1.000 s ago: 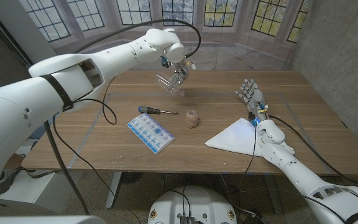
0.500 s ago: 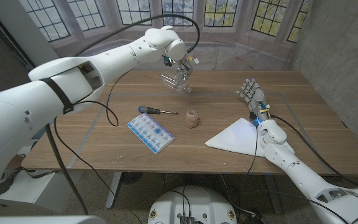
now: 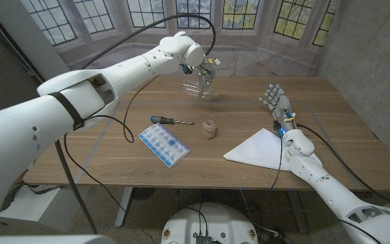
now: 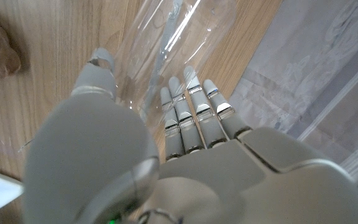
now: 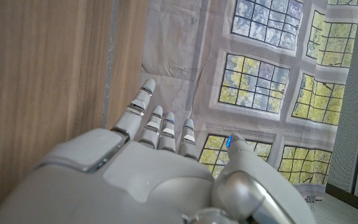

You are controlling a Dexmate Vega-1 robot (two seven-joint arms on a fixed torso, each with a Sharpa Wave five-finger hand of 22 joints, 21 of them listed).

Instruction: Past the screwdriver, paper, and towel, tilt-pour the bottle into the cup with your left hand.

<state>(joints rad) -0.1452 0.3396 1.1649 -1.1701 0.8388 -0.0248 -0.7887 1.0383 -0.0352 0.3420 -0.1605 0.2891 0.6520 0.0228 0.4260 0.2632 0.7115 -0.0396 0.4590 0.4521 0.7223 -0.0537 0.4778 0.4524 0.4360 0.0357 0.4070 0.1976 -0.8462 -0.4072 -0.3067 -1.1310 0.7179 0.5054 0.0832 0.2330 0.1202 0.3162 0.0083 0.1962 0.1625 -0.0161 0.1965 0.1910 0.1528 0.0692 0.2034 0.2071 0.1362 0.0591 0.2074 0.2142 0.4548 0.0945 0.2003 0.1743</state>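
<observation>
wooden table (image 3: pixel 330 129) with screwdriver (image 3: pixel 170 120), paper (image 3: pixel 163 146), towel (image 3: pixel 256 149), cup (image 3: pixel 209 129)

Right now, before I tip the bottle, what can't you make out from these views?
- Bottle: head view too small to show cap or contents; in the left wrist view the left hand covers its lower part.
- Cup: its opening is too small in the head view, and the left wrist view cuts it at the edge.
</observation>
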